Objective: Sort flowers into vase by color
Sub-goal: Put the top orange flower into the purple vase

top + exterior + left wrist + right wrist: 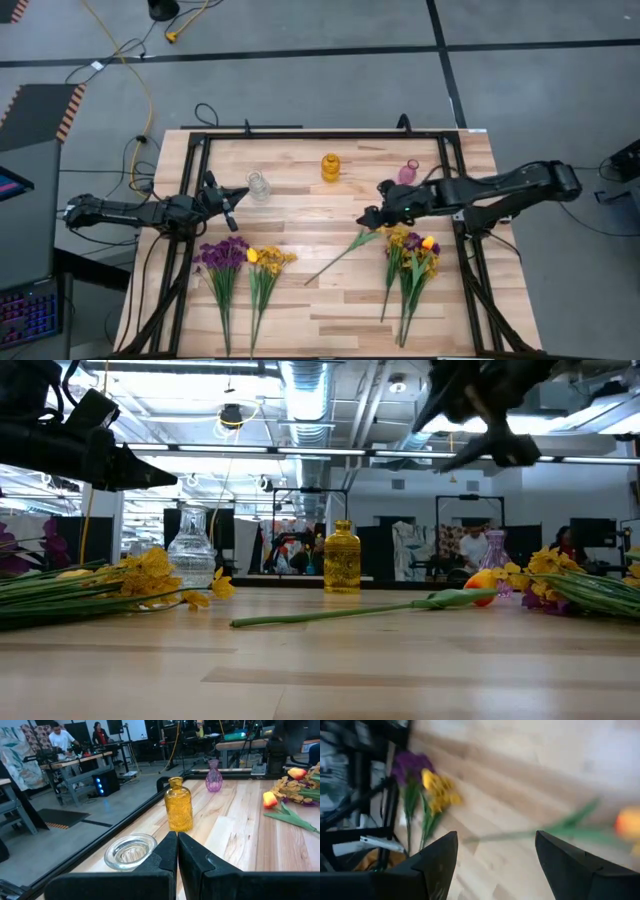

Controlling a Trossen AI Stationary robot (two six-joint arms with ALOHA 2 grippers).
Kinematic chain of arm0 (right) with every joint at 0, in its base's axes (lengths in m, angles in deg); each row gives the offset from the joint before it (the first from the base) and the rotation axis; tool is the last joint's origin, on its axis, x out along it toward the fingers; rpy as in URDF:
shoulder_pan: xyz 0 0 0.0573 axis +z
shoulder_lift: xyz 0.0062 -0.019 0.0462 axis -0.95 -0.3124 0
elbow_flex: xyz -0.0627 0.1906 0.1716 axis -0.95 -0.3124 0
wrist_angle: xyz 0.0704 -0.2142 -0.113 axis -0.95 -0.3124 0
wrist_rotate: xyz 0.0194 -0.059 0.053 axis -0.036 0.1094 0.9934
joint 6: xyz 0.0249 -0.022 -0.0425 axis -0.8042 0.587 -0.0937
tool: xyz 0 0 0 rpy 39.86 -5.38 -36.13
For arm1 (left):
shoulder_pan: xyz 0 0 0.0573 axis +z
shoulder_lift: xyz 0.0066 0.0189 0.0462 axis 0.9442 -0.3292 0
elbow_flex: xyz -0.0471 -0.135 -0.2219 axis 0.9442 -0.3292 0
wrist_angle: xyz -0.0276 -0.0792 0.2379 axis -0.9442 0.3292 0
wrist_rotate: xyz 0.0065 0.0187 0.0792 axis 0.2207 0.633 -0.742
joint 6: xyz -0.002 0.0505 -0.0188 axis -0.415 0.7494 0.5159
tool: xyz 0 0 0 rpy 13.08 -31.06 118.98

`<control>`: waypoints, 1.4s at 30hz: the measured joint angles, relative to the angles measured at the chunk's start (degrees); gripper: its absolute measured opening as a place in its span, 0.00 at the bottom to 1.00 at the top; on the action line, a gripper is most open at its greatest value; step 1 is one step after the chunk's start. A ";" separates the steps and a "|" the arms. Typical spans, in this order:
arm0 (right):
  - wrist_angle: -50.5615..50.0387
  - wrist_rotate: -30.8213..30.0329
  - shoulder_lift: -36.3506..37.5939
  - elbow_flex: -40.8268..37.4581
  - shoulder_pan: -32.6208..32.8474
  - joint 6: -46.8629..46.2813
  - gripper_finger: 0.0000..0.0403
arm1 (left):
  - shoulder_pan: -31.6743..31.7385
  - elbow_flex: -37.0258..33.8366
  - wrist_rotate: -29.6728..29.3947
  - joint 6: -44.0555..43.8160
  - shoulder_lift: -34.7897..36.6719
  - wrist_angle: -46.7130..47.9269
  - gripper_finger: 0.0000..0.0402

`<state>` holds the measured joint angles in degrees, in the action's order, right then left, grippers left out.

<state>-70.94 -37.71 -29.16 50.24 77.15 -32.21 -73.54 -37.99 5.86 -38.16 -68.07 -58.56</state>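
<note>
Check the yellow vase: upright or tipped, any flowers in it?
Upright and empty: the yellow vase stands on its base, no stems in its neck.

Bright, even overhead ceiling light; the right wrist view is motion-blurred.

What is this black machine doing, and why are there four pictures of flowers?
It's a robot with two black arms. One camera looks down from above, one sits at table height, and each wrist carries one. On the wooden table stand three little vases: clear, yellow and pink. Purple flowers and yellow flowers lie at one side, a mixed bunch at the other, and a single tulip between. The left gripper is shut beside the clear vase. The right gripper is open above the tulip. Neither holds anything.
</note>
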 joint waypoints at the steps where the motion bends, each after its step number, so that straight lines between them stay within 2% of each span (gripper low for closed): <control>1: 0.00 2.30 -1.30 0.00 -0.14 -2.14 0.73 | 0.00 0.00 0.00 0.00 0.01 0.00 0.00; 3: -0.05 6.14 -3.77 0.02 -0.25 -5.99 0.73 | 0.00 -0.01 0.02 0.00 0.01 0.02 0.00; 11: 0.26 13.96 -12.90 0.00 -1.07 -14.68 0.73 | 0.00 0.00 0.00 0.00 -0.01 0.00 0.00; 21: 0.44 14.42 -19.13 0.00 -4.96 -22.71 0.73 | 0.00 0.01 0.02 0.00 -0.01 0.00 0.00; 28: 0.15 20.99 -22.87 0.00 -6.13 -30.73 0.72 | -0.02 -0.01 0.04 0.02 0.00 0.01 0.00; 33: 0.69 21.81 -25.94 0.00 -6.24 -34.82 0.72 | 0.00 -0.01 0.03 0.01 0.01 0.00 0.00; 42: 7.14 21.89 -29.04 0.00 -8.88 -35.36 0.72 | 0.00 0.01 0.03 0.01 -0.02 0.02 0.00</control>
<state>-63.80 -15.82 -58.19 50.24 68.27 -67.58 -73.54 -37.98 5.89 -38.15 -68.09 -58.54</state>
